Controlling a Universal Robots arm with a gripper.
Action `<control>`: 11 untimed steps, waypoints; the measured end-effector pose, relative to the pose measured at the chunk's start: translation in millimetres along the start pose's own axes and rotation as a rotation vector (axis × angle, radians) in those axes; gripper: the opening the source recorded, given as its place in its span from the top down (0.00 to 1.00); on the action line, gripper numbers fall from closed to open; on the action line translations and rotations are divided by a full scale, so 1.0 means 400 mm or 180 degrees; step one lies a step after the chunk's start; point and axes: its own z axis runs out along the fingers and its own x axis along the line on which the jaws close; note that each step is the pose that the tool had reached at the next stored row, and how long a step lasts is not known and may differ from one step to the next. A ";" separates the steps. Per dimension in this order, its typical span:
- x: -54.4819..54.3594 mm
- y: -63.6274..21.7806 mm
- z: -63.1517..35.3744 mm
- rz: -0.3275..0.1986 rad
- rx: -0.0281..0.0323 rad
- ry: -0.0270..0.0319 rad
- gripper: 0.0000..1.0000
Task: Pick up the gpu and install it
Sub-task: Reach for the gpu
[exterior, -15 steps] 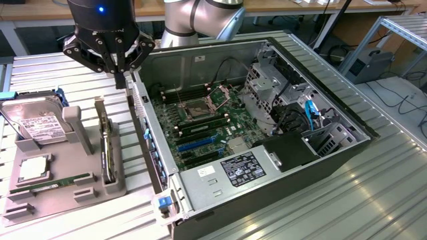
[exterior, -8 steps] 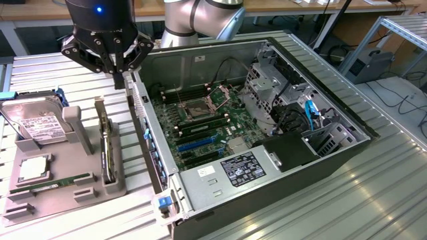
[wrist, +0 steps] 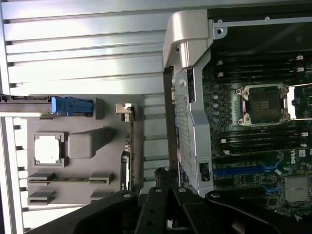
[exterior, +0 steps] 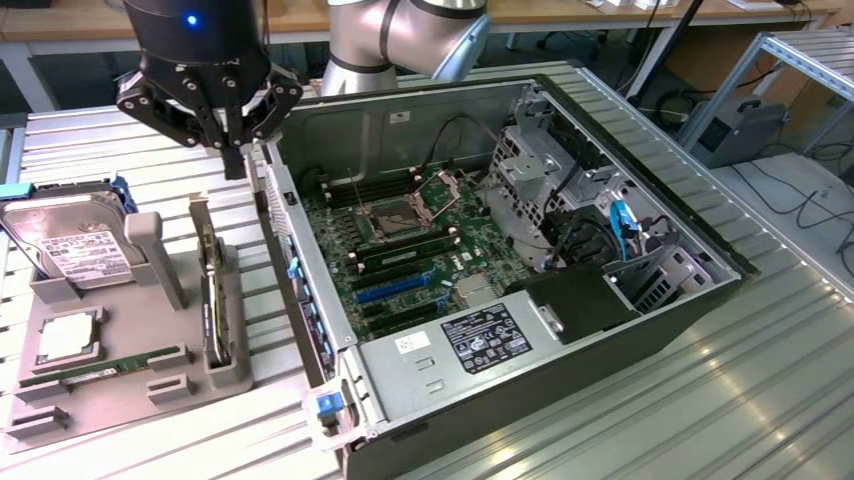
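The tool (exterior: 236, 168) was pressed together above the desk (exterior: 134, 140); the gpu (exterior: 208, 300) was stood on edge in the grey holder (exterior: 120, 392), beside the opened computer case (exterior: 641, 340).

**Black gripper on a silver-grey arm**

The arm (exterior: 400, 45) is made of thick, rounded tubular sections in pale silver-grey metal with a smooth, slightly glossy finish. The gripper (exterior: 236, 150) has a shiny black cylindrical housing with a small blue light (exterior: 194, 18) glowing on its face. Beneath the housing, matte black linkage bars (exterior: 174, 100) branch to both sides, joined by round pivot pins, and narrow to slim dark fingers (exterior: 235, 140). In the wrist view these bars show small bright screw heads at their joints.
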 end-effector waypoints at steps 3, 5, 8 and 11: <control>0.003 0.000 0.000 0.0000 0.0000 0.0000 0.89; 0.004 0.000 0.000 0.0000 0.0000 0.0000 0.89; 0.007 -0.001 0.001 0.0000 0.0000 0.0000 0.89; 0.010 -0.001 0.001 0.0000 0.0000 0.0000 0.89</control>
